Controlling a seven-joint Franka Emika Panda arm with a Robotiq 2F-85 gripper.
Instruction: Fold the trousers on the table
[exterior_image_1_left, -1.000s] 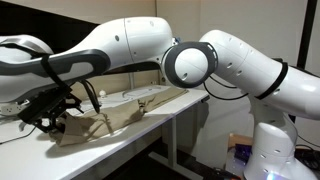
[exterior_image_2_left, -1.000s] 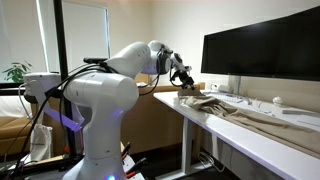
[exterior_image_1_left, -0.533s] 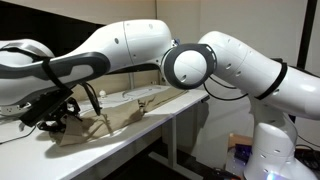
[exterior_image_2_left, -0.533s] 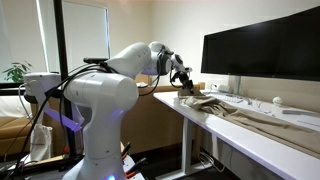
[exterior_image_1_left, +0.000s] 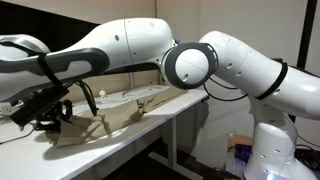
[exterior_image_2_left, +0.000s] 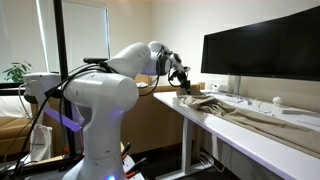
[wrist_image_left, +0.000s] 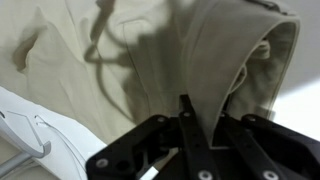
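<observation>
The beige trousers (exterior_image_1_left: 112, 122) lie stretched along the white table (exterior_image_1_left: 150, 133); they also show as a long strip of trousers (exterior_image_2_left: 232, 108) in front of the monitor. At their near end my gripper (exterior_image_1_left: 52, 112) is down on the cloth, seen as the gripper (exterior_image_2_left: 184, 85) at the table's end. In the wrist view the trousers (wrist_image_left: 150, 50) fill the frame, with a folded hem at the upper right. My gripper (wrist_image_left: 208, 122) is shut, with a pinch of the fabric between its black fingers (wrist_image_left: 189, 118).
A large dark monitor (exterior_image_2_left: 262, 55) stands along the back of the table, with a small white object (exterior_image_2_left: 277, 101) below it. White clutter (exterior_image_1_left: 138, 93) lies beyond the trousers. A white wire-like item (wrist_image_left: 30, 128) sits beside the cloth. The table edge (exterior_image_2_left: 215, 125) is close.
The jaws have gone from open to shut on the trousers' end. The gripper has shifted slightly, and the cloth beside it is pulled up a little.
</observation>
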